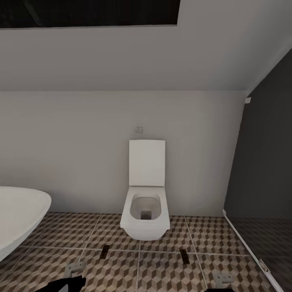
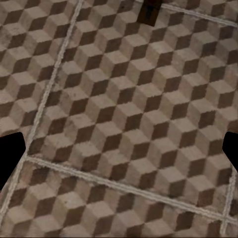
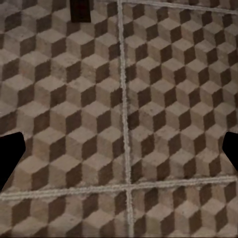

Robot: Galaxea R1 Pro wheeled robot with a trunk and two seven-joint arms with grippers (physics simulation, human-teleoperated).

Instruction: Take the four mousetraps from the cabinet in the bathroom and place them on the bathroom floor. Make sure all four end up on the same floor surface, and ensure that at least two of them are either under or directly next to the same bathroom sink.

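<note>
Head view takes in a bathroom corner: a pale wall, a dark panel on the right, and the bathroom floor of brown, beige and white cube-pattern tiles with pale grout. The rim of a white oval sink enters at the left, and a white wall-hung toilet with its lid up stands against the wall at centre. Two small dark mousetraps lie on the tiles ahead of the toilet.

The cabinet is not among the things pictured here, but the sink and two of the mousetraps are.

In the left wrist view, the left gripper has its dark fingertips at opposite edges of the frame, spread wide with bare tile between them. The right gripper in the right wrist view is likewise spread wide and holding nothing.

Judging from the task, each trap should be light, stiff and thin, best pinched across the bare wooden edges, clear of the wire parts. No brand, label or readable writing appears anywhere.
</note>
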